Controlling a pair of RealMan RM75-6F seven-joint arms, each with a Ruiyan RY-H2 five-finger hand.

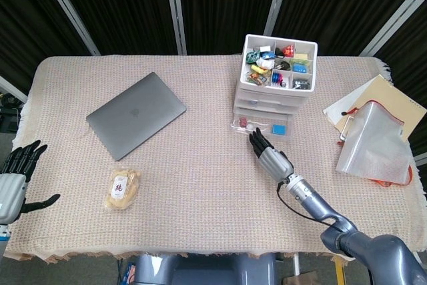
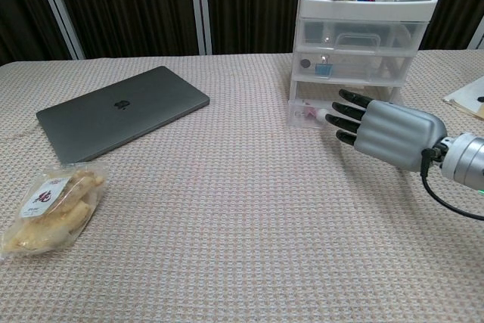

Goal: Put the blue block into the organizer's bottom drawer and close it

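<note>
Blue block [image 1: 279, 129] already sits in the open bottom drawer [image 1: 248, 125], toward its 3 o'clock end; small white and red bits at the 9 o'clock end. Drawer pulled out toward 6 o'clock from the clear organizer [image 1: 275, 85]; filled tray of small parts on top. Remaining step by the look of it: push shut.

Right hand [image 1: 269, 157] flat, holding nothing, fingers extended and close together, tips at or touching the drawer front, seen from the head view. Chest view puts the right hand [image 2: 382, 131] directly in front of the drawer face, fingertips [image 2: 338, 117] overlapping it; contact vs. hairline gap cannot tell.

Left hand [image 1: 13, 176] idle off the table edge at 9 o'clock, fingers spread, empty.

For a clean close:
- Push straight toward 12 o'clock, along the drawer slide axis. Hand sits left of drawer centre; off-centre force likely to rack the drawer, so shift toward 3 o'clock first or push with a broad flat face.
- Keep fingers stiff and low on the front panel, not over the lip, else tips get trapped.
- Organizer looks light plastic; may skate on the woven cloth [image 1: 200, 185]. Go slow, stop when the front is flush with the drawers above.

Laptop [image 1: 135, 115], snack bag [image 1: 123, 188], papers and zip pouch [image 1: 373, 141] well clear of the path.
</note>
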